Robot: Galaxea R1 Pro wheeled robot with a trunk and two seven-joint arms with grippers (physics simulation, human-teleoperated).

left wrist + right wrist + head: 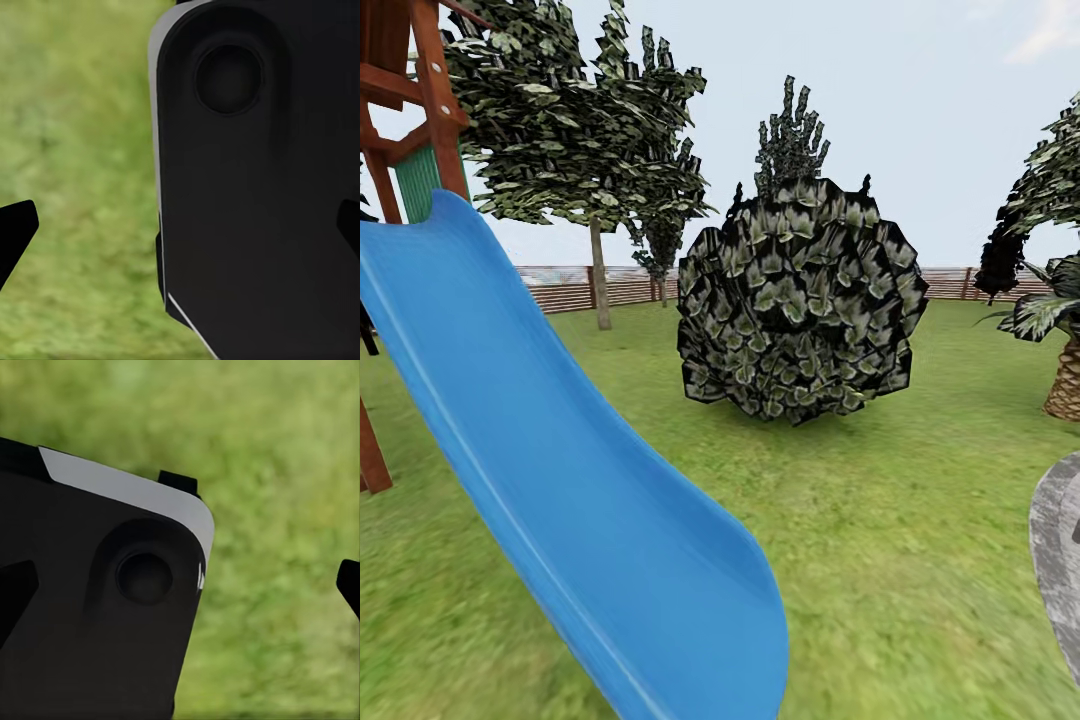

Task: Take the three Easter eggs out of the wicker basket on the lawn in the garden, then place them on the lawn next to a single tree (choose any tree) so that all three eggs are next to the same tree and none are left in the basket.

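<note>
Evidently a travelling stage is depicted: neither the wicker basket nor the three Easter eggs can be located from these views, so their whereabouts cannot be stated. At far left a play frame (420, 90) of red-brown timber is seen, from which a blue slide (560, 480), smooth, moulded and shallowly troughed, is carried down to the near grass. Behind it, far off, a tree (598, 270) with a straight grey-brown trunk and a ragged leafy canopy is set before the slatted wooden fence (560, 290); it is judged a possible drop site. At centre a round shrub (800, 300) of dark, overlapping leaves is rooted on the lawn (880, 520), mottled green and matte. At right a palm plant (1060, 350) with a scaly trunk is partly cropped, and a grey stone slab (1060, 560) is cut by the near right edge.

In both wrist views blurred grass and a dark rounded housing of the robot are shown. The left fingers (16, 232) and the right fingers (349, 585) are seen spread wide at the margins, released, with nothing held; they are presumably kept so for transit.
</note>
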